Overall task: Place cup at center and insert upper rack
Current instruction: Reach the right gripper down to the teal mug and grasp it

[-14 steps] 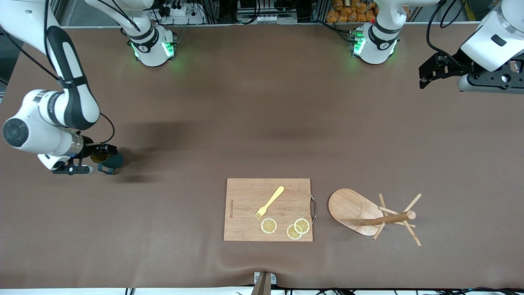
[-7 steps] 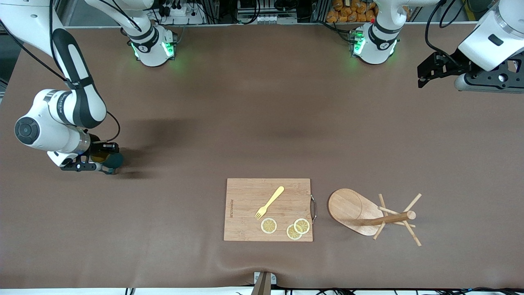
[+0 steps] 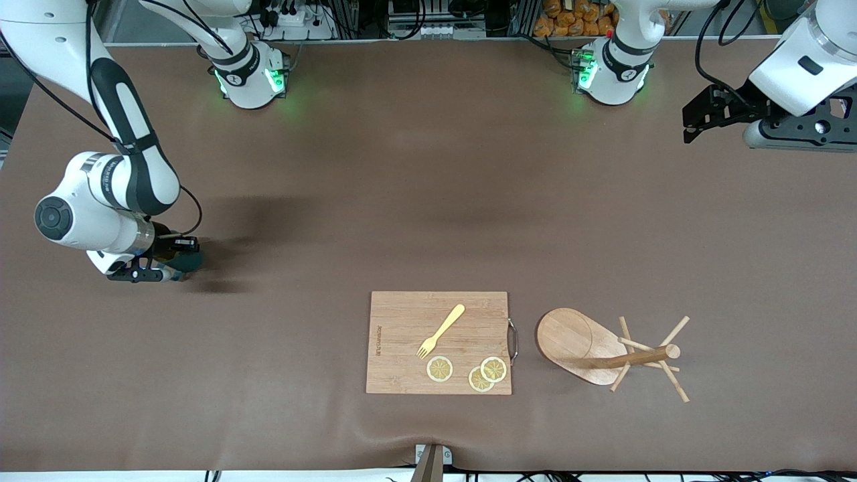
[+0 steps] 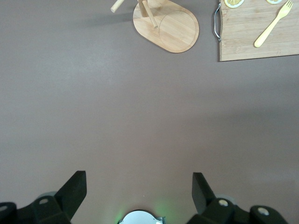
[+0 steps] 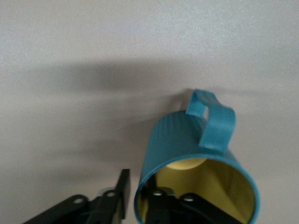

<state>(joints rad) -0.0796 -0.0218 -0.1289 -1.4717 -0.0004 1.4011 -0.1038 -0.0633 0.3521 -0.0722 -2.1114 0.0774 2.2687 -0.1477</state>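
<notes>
The teal cup lies near the right arm's end of the table, standing upright, with its mouth turned up toward my right gripper. In the right wrist view the cup shows its yellow inside and its handle. My right gripper is closing on the cup's wall, one finger inside the mouth and one outside. The upper rack, a wooden mug tree, stands upright near the front camera; its oval base shows in the left wrist view. My left gripper waits open over bare table at the left arm's end.
A wooden cutting board with a metal handle lies beside the rack's base, toward the right arm's end. On it are a yellow fork and lemon slices. The brown mat covers the table.
My right gripper has slid in toward the cup and its fingers are closing on the cup's wall. The left arm has barely moved.
</notes>
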